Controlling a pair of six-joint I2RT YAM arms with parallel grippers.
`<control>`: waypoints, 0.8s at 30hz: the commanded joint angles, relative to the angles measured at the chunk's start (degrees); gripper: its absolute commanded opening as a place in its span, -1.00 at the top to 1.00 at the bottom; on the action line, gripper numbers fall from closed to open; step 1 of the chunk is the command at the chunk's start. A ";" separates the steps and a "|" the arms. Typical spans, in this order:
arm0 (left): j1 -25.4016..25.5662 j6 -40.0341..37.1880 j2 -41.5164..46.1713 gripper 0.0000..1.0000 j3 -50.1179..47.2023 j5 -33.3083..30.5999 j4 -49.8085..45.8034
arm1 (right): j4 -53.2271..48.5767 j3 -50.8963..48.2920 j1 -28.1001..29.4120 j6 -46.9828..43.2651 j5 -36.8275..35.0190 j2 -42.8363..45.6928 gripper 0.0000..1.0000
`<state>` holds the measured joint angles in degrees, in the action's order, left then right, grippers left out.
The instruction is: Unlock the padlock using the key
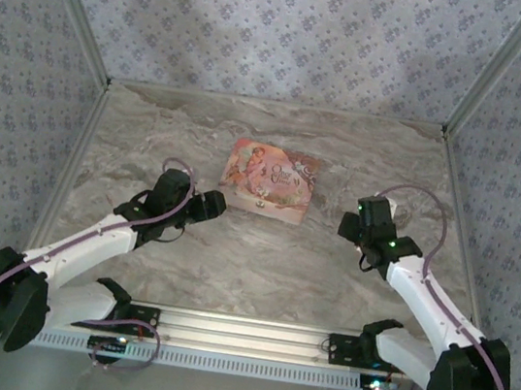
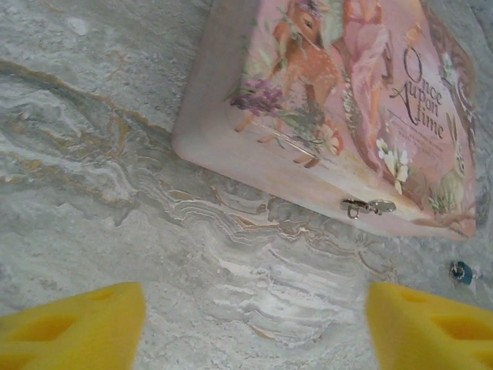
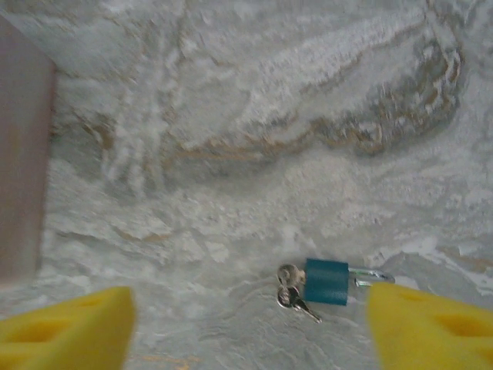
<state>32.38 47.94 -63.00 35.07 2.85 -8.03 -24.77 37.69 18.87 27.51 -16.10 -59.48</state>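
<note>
Since the padlock (image 3: 326,281) lies flat on the counter (image 3: 231,116), key (image 3: 293,290) touching it, the right tool (image 3: 246,324) hangs spread wide over it, I'm guessing after letting go.

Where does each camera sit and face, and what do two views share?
Top external: above, behind the arms, looking down at marbled table and pink illustrated box; both arms show.
Left wrist: on the left gripper, facing the box's latch; yellow fingertips show.
Right wrist: on the right gripper, facing the small blue metal padlock and pale keys; yellow fingertips show.
Wrist views share the padlock.
</note>
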 commanded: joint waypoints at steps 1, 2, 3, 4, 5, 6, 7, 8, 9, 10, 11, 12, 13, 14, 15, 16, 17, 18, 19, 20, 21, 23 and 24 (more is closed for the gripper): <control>-0.51 -4.44 1.37 -0.96 4.94 -3.84 -5.32 | -3.18 4.72 -0.57 -1.37 0.48 0.88 -1.00; -0.92 -5.43 1.50 -0.96 5.98 -4.64 -6.70 | -3.11 5.51 -0.61 -1.88 0.30 0.86 -1.00; -1.48 -6.77 1.63 -0.96 7.36 -5.76 -8.64 | -3.00 6.28 -0.87 -2.35 -0.06 0.70 -1.00; -2.23 -8.24 1.58 -0.96 8.81 -6.90 -10.53 | -2.68 7.10 -1.19 -2.77 -0.18 0.46 -1.00; -3.03 -9.48 1.49 -0.97 10.01 -7.75 -12.13 | -2.37 7.70 -1.61 -3.26 -0.16 0.11 -1.00; -4.03 -11.34 1.24 -0.96 11.35 -8.39 -13.74 | -1.97 8.44 -2.24 -3.76 -0.16 -0.36 -1.00; -4.94 -13.31 0.99 -0.96 12.56 -9.25 -15.02 | -1.47 9.02 -2.80 -4.02 -0.65 -0.90 -1.00; -5.74 -14.89 0.82 -0.97 13.47 -10.03 -16.00 | -0.94 9.43 -3.30 -4.12 -1.34 -1.40 -1.00; -6.62 -17.03 0.71 -0.96 14.40 -10.78 -16.67 | -0.28 9.71 -3.84 -4.38 -2.46 -2.11 -1.00; -7.50 -19.24 0.63 -0.96 14.87 -11.55 -16.91 | 0.26 10.00 -4.34 -4.73 -4.02 -2.84 -1.00; -8.12 -21.18 0.71 -0.96 15.02 -12.45 -16.69 | 1.03 10.26 -4.65 -5.21 -5.66 -3.54 -1.00; -8.66 -23.84 0.84 -0.96 14.74 -13.72 -15.71 | 2.51 10.08 -4.98 -6.01 -8.43 -4.39 -1.00; -9.29 -26.50 1.10 -0.96 14.04 -15.36 -14.48 | 4.34 9.53 -5.30 -6.88 -10.26 -5.05 -1.00; -10.05 -28.13 1.39 -0.96 13.45 -17.00 -13.50 | 6.22 9.00 -6.10 -8.31 -10.36 -5.56 -1.00; -11.37 -29.91 1.64 -0.97 12.54 -17.61 -12.15 | 8.71 8.31 -7.07 -10.39 -10.63 -6.10 -1.00; -13.06 -31.85 1.97 -0.96 11.40 -17.61 -10.49 | 11.73 6.99 -7.52 -11.67 -12.40 -6.72 -1.00; -14.44 -33.40 2.32 -0.96 10.28 -17.91 -8.78 | 14.94 5.56 -8.01 -13.12 -13.81 -7.10 -1.00; -16.01 -35.14 2.84 -0.96 8.36 -18.33 -5.92 | 18.91 3.69 -8.57 -15.21 -14.78 -7.39 -1.00; -17.76 -36.82 3.49 -0.96 6.13 -18.49 -2.68 | 22.77 1.43 -9.23 -16.35 -15.57 -7.49 -1.00; -19.47 -38.08 4.03 -0.96 4.15 -18.21 0.42 | 26.37 -0.50 -9.95 -17.39 -15.72 -7.41 -1.00; -21.51 -39.37 4.41 -0.96 1.54 -16.81 4.46 | 29.88 -2.53 -10.83 -18.07 -15.64 -7.34 -1.00; -25.28 -40.72 4.10 -0.96 -2.48 -15.53 10.96 | 32.56 -4.52 -12.74 -18.56 -14.59 -7.46 -1.00; -27.12 -41.34 3.19 -0.96 -4.06 -14.92 14.17 | 32.82 -4.94 -13.81 -18.87 -14.32 -7.93 -1.00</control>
<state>8.51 12.27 -59.35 34.33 -12.84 -5.56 -0.56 34.24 7.14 12.19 -28.34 -66.78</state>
